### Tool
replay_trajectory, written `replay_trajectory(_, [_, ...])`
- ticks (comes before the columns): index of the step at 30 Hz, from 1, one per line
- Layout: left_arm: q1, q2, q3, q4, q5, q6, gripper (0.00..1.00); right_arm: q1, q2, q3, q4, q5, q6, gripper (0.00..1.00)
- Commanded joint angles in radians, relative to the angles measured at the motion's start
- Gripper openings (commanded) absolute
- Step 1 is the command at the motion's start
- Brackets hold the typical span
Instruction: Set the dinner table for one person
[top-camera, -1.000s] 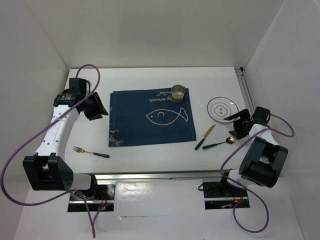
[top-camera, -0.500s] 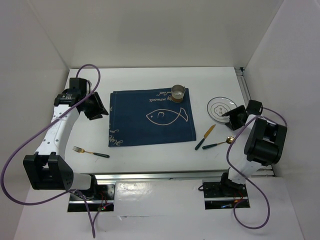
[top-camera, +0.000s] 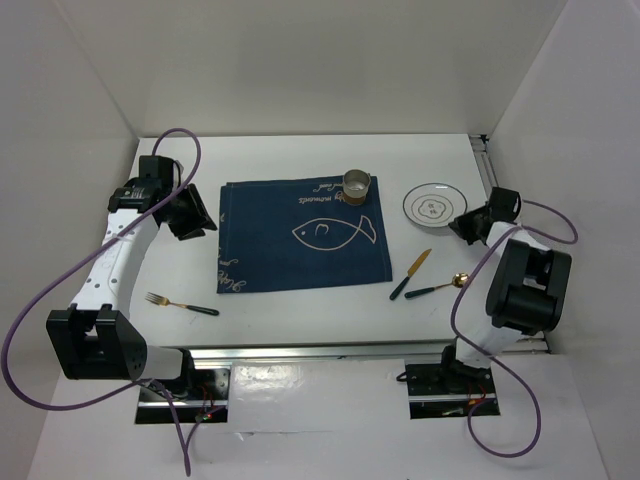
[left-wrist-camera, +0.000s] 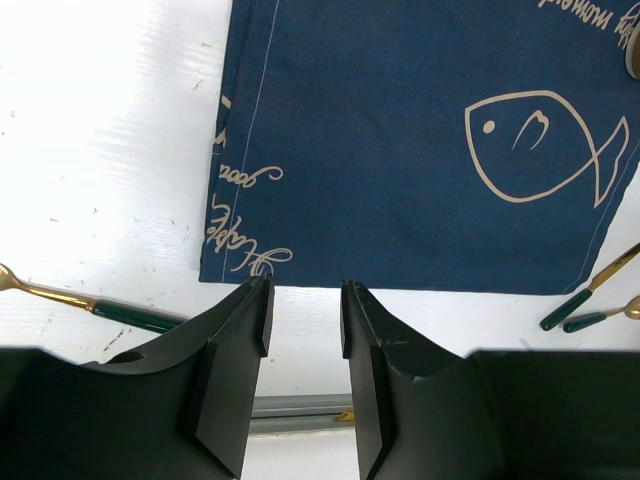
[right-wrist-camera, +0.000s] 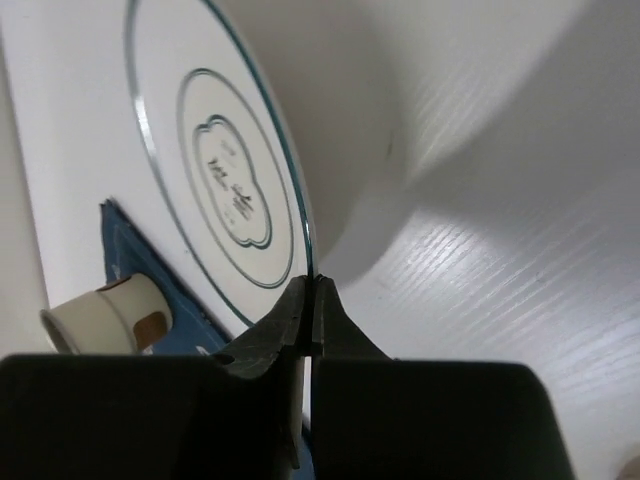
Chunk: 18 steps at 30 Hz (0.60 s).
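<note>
At the right side of the large white matte dinner table, the right gripper is clenched on the rim of the round white blue-ringed plate. Placing the plate seems the step in hand; next it should be set down beside the dark blue fish-print cloth mat.

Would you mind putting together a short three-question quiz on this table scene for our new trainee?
1. True or false: the fork lies on the bare table, off the blue mat.
2. What is the right gripper shut on? A. fork B. plate C. mat
3. How many pieces of cutlery lie to the right of the mat?
Key: 1 true; 2 B, pinched at its rim; 3 two, the knife and the spoon.
</note>
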Motion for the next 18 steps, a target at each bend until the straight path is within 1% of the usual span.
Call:
replay_trajectory(1, [-0.002, 0.004, 0.025, 0.002, 0.016, 0.02, 0.5, 0.006, -0.116, 0.034, 0.002, 0.044, -0.016, 0.0])
replay_trajectory(12, [-0.011, 0.024, 0.045, 0.011, 0.045, 0.02, 0.5, 0.006, -0.308, 0.034, -0.067, -0.003, -0.055, 0.0])
replay_trajectory(18, [-0.012, 0.033, 0.054, 0.011, 0.045, 0.02, 0.5, 0.006, -0.319, 0.005, -0.09, -0.003, -0.074, 0.0])
